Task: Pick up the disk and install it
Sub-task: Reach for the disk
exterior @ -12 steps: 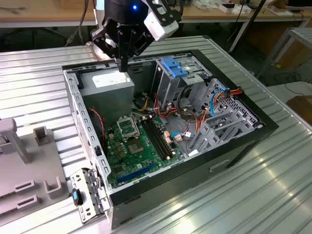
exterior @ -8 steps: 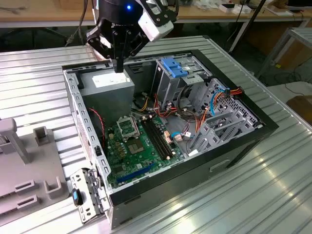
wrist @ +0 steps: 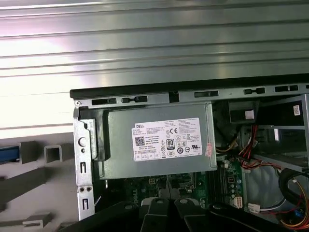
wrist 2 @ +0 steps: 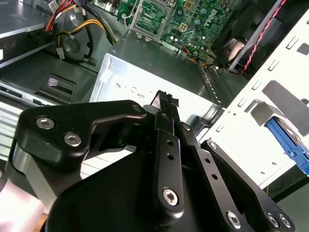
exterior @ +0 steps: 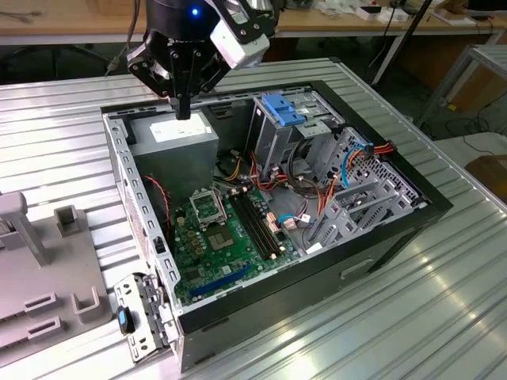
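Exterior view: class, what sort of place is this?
Probably a robotics lab: an open computer case lies on a ribbed metal table, a robot hand hangs above it, wooden workbenches behind.

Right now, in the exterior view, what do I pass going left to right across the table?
grey plastic fixture block → grey metal power supply box with a white label → bright blue plastic bracket → red and orange cable bundle
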{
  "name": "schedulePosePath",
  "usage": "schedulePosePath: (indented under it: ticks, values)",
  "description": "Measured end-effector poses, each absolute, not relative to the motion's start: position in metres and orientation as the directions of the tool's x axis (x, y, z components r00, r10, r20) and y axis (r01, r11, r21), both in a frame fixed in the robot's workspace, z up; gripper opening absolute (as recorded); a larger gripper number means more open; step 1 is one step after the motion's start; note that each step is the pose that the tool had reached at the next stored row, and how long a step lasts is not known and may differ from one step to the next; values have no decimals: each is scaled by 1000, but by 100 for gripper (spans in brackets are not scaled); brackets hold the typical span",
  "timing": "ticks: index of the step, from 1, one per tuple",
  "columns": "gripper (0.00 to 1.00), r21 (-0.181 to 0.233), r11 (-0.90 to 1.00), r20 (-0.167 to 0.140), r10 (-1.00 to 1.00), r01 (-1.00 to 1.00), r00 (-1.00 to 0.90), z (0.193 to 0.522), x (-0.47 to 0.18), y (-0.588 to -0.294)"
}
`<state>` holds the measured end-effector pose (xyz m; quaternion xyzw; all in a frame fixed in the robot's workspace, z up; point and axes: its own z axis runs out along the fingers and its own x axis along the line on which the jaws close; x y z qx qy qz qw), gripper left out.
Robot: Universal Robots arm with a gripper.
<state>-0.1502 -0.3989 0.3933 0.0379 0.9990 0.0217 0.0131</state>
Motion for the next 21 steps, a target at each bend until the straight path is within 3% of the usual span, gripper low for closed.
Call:
schedulePosePath:
  ticks: [21]
  values:
    - [11,44,996,-25,76,75,-997,393,-195,-399]
